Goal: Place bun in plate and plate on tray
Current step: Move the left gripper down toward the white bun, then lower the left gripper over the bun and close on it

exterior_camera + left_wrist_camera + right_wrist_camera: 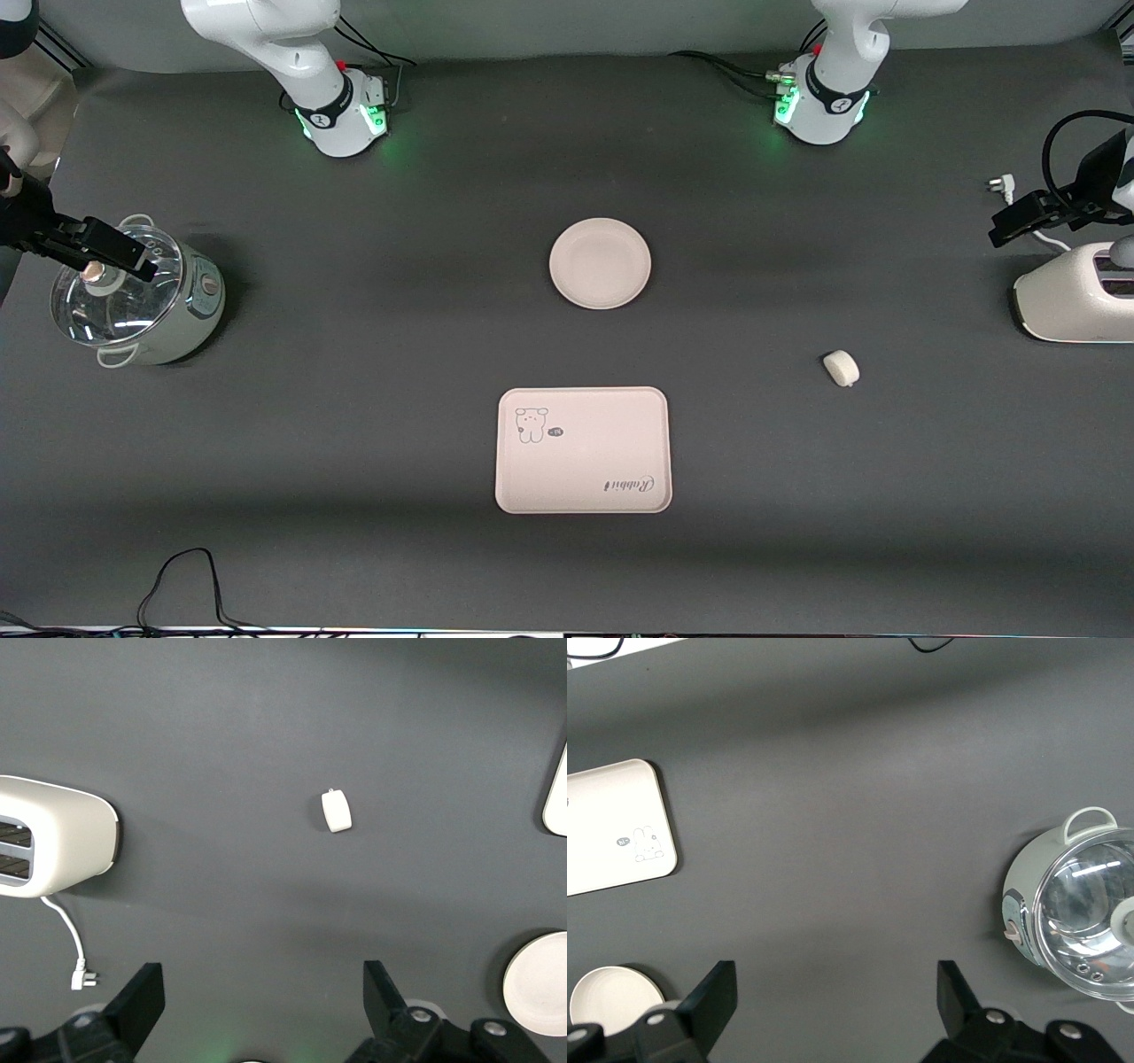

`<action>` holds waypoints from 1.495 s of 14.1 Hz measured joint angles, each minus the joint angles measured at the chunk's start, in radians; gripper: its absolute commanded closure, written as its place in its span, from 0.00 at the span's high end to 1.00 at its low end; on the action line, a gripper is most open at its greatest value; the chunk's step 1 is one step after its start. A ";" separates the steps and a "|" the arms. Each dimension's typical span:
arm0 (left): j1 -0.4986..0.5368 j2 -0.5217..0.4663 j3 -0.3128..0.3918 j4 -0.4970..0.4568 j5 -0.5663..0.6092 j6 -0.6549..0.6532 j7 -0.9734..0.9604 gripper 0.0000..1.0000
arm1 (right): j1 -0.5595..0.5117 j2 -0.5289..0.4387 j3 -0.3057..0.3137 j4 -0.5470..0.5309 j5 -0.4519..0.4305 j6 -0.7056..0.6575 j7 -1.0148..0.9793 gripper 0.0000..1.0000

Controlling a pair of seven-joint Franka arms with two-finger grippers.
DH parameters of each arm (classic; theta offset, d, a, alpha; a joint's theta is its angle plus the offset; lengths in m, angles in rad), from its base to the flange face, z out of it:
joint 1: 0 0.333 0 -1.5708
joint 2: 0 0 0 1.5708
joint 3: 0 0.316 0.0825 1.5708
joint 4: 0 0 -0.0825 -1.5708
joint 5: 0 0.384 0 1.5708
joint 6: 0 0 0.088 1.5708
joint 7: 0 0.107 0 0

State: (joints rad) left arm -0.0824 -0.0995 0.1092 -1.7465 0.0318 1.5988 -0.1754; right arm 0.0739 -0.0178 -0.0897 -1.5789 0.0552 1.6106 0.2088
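The round cream-white plate lies empty mid-table. The cream-pink tray, with its bear drawing and lettering, lies nearer to the front camera than the plate and is also empty. The small white bun lies on the mat toward the left arm's end of the table, apart from both. My left gripper hangs open and empty, high beside the toaster. Its wrist view shows the bun, the plate and the tray's edge. My right gripper hangs open and empty high beside the pot. Its wrist view shows the tray and the plate.
A white toaster with a loose plug cord stands at the left arm's end of the table. A pale green pot with a glass lid stands at the right arm's end. Black cables lie along the table's front edge.
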 measured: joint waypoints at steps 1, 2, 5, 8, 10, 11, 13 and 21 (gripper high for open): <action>0.000 0.000 0.000 0.001 0.000 0.000 0.000 1.00 | 0.000 -0.003 0.000 -0.004 0.000 -0.001 0.000 1.00; 0.000 0.000 0.000 0.001 0.000 0.000 0.000 1.00 | 0.000 -0.006 0.000 -0.009 0.000 -0.003 0.000 1.00; 0.000 0.000 0.000 0.001 0.000 0.000 0.000 1.00 | 0.001 -0.009 0.004 -0.028 0.000 -0.006 0.000 1.00; 0.000 0.011 0.000 0.002 0.000 0.001 0.000 1.00 | 0.003 -0.009 0.005 -0.036 0.000 -0.014 0.000 1.00; -0.002 0.042 -0.002 0.009 0.000 0.005 0.000 1.00 | 0.004 -0.009 0.006 -0.041 0.000 -0.019 0.000 1.00; -0.002 0.071 -0.006 0.022 0.000 0.007 0.000 1.00 | 0.009 -0.009 0.007 -0.047 0.000 -0.019 0.000 1.00; -0.004 0.138 -0.017 0.061 0.000 0.015 0.000 1.00 | 0.048 -0.011 0.007 -0.057 0.002 -0.025 0.017 1.00; -0.012 0.388 -0.037 0.118 -0.004 0.145 -0.002 1.00 | 0.175 -0.020 0.012 -0.079 0.057 -0.042 0.065 1.00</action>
State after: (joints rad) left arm -0.0939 0.2885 0.0724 -1.6289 0.0275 1.7440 -0.1770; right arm 0.2493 -0.0383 -0.0781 -1.6583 0.1118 1.5687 0.2741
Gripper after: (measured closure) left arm 0.000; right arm 0.000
